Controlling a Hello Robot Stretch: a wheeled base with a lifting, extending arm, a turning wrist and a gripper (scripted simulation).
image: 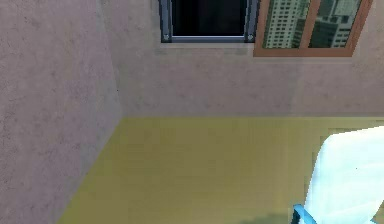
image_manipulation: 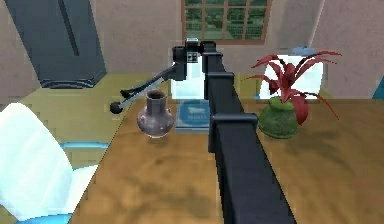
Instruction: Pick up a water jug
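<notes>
A small brown-grey jug [image_manipulation: 155, 113] with a narrow neck stands upright on the wooden table [image_manipulation: 150, 185], near the table's left edge in the arm side view. My arm [image_manipulation: 235, 150] runs up the middle of that view as a dark bar. From its far end the gripper [image_manipulation: 122, 102] reaches left and downward, its thin fingers [image_manipulation: 145, 85] passing just above and left of the jug. Whether it touches the jug I cannot tell, and I cannot tell whether it holds anything.
On the table a blue book [image_manipulation: 193, 114] lies right of the jug, and a red-leaved plant in a green pot [image_manipulation: 279, 105] stands right of the arm. A white chair [image_manipulation: 30, 165] [image: 345, 180] is at the table's left. Pink walls [image: 60, 90] meet over yellow floor [image: 200, 170].
</notes>
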